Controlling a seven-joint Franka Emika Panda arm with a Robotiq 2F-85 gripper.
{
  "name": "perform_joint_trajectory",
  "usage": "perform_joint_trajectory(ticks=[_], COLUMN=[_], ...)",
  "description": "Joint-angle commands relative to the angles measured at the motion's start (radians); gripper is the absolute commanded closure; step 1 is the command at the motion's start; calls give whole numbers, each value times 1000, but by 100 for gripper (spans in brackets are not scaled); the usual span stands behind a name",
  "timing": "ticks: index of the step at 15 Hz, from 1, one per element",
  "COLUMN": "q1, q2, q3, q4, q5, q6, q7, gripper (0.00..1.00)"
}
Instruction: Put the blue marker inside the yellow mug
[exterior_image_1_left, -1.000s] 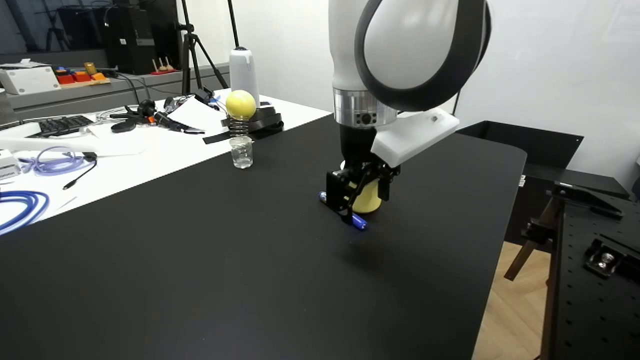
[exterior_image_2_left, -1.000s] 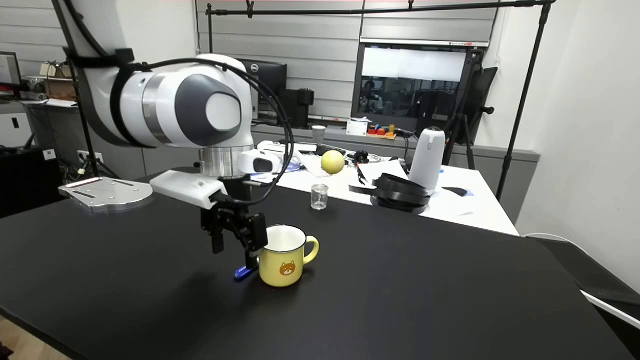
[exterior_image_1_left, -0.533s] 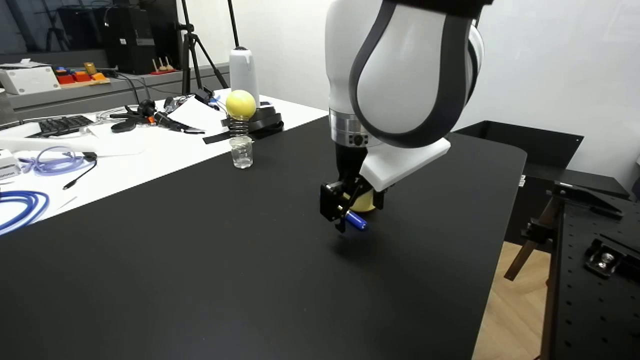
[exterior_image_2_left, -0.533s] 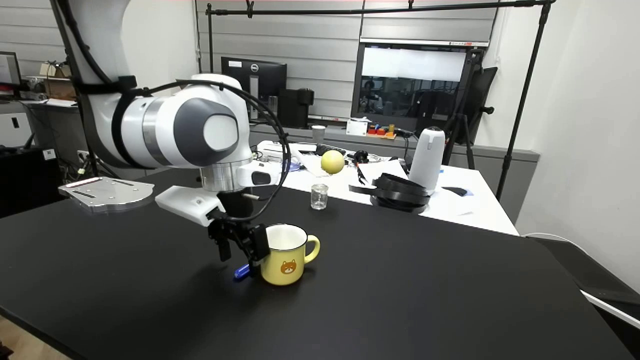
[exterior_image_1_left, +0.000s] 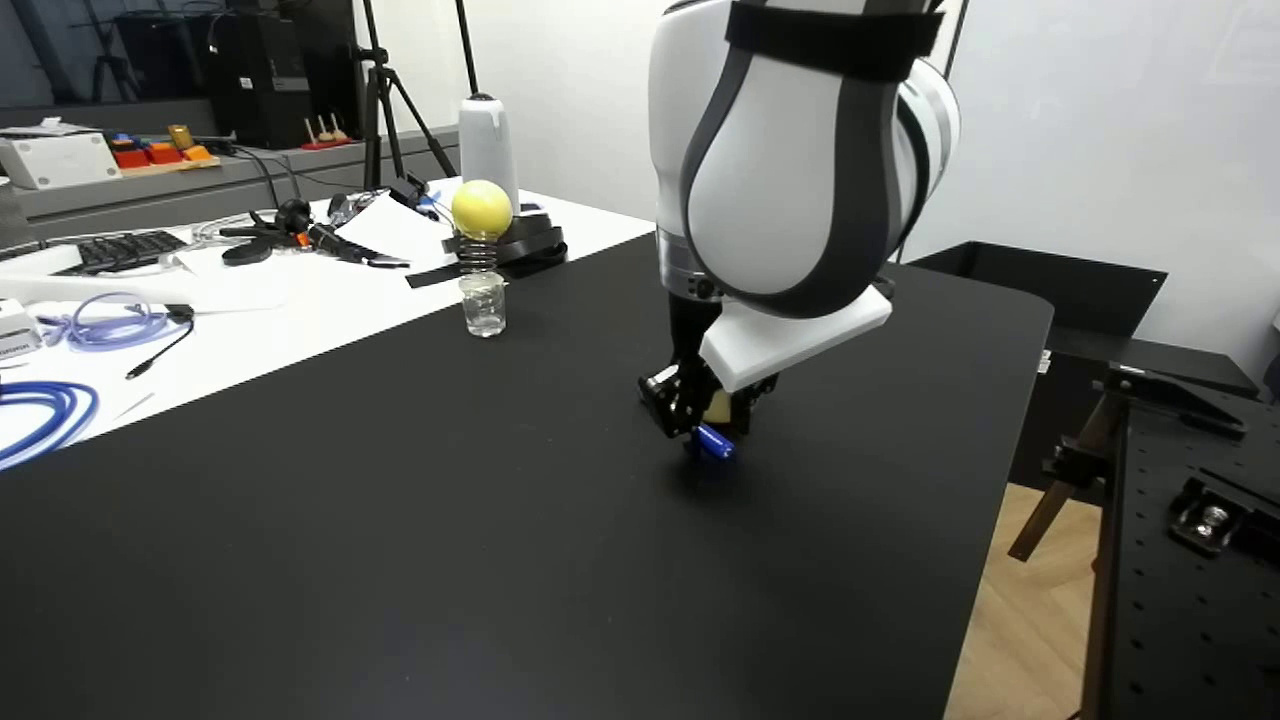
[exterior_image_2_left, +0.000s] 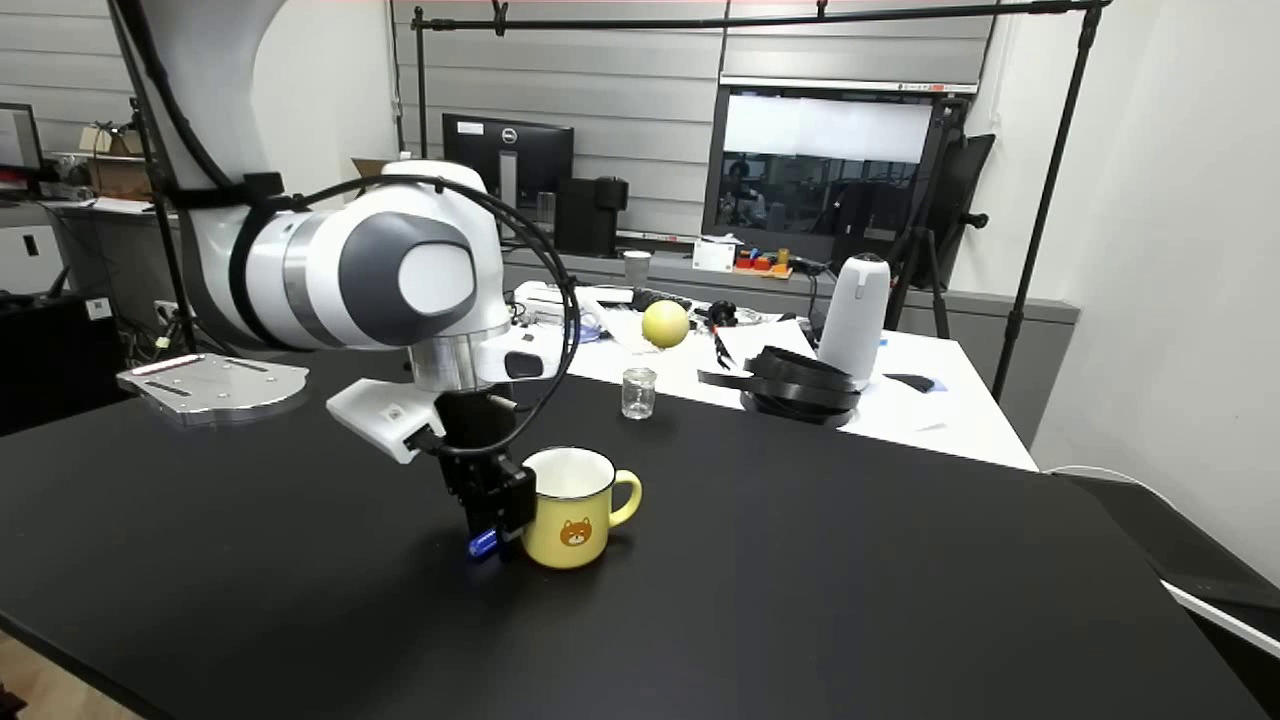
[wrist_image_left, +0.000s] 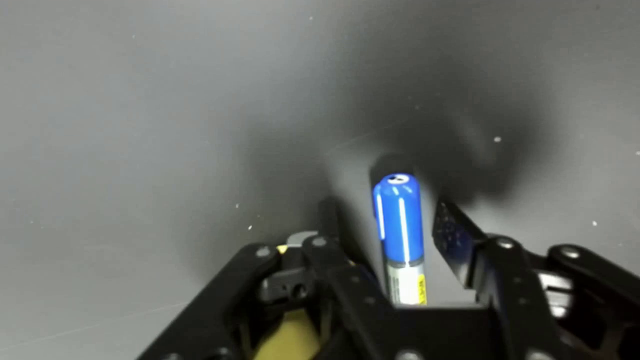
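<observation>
The blue marker (wrist_image_left: 403, 220) lies on the black table, its blue cap and part of the white barrel showing in the wrist view. My gripper (wrist_image_left: 387, 218) is low over it, jaws on either side and partly spread. A strip of table shows between the marker and the right finger pad (wrist_image_left: 457, 245), so nothing is gripped. In both exterior views only the marker's blue end sticks out beside the fingers. The yellow mug (exterior_image_2_left: 562, 525) stands upright right beside the gripper, its handle pointing away; in the wrist view a yellow patch of the mug (wrist_image_left: 291, 340) shows behind the left finger.
A small glass jar (exterior_image_2_left: 638, 393) stands farther back on the black table (exterior_image_1_left: 400, 520). A flat metal plate (exterior_image_2_left: 215, 385) is near the arm's side. Beyond, a white table holds a yellow ball (exterior_image_2_left: 665, 325), a coiled black strap (exterior_image_2_left: 800, 388) and cables.
My gripper has come down over the marker and its jaws have drawn closer together. The mug has shifted very slightly away from the gripper's side. The marker lies where it was.
</observation>
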Motion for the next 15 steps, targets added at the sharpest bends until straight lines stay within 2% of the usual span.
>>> perform_joint_trajectory(ticks=[1, 4, 5, 6, 10, 15], q1=[21, 19, 29, 32, 61, 107], q2=[11, -13, -22, -34, -93, -218], q3=[-21, -16, -26, -28, -43, -72], q4=[15, 7, 3, -3, -16, -15], q5=[34, 44, 41, 38, 12, -90], q6=[4, -4, -6, -8, -45, -182], q7=[35, 26, 29, 25, 12, 37], gripper=[75, 96, 98, 95, 94, 94])
